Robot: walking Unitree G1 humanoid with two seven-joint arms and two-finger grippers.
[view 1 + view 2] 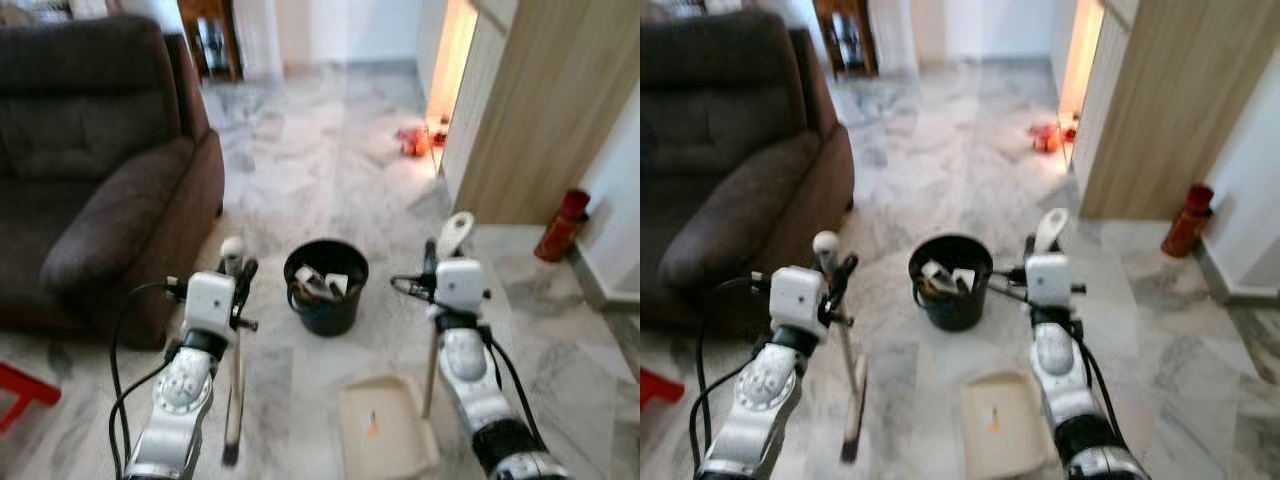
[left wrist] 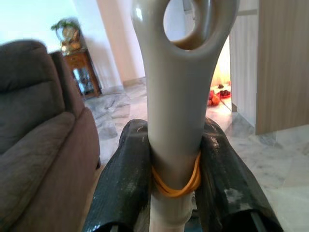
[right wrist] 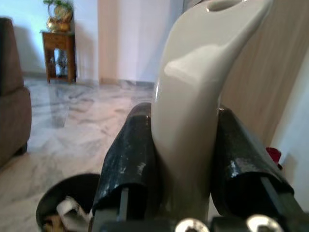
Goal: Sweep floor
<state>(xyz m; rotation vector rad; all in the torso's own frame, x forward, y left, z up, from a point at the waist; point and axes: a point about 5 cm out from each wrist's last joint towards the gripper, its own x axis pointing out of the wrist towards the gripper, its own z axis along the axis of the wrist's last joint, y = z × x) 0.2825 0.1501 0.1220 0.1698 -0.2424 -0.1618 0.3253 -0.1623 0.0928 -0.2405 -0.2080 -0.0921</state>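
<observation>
My left gripper point(image 1: 240, 275) is shut on the grey broom handle point(image 2: 176, 101), just above an orange rubber band point(image 2: 175, 186). The broom point(image 1: 235, 385) stands nearly upright, its brush end on the marble floor in front of me. My right gripper point(image 1: 432, 265) is shut on the pale upright handle point(image 3: 193, 92) of the cream dustpan point(image 1: 385, 425). The dustpan lies flat on the floor by my right arm, with a small orange scrap in it. A black bin point(image 1: 326, 287) holding rubbish stands on the floor between the two grippers, a little beyond them.
A brown sofa point(image 1: 90, 170) fills the left side, close to my left arm. A wooden panel wall point(image 1: 540, 110) and a red canister point(image 1: 562, 225) stand on the right. Small red items point(image 1: 412, 140) lie by a lit doorway. A red object point(image 1: 20, 390) sits at lower left.
</observation>
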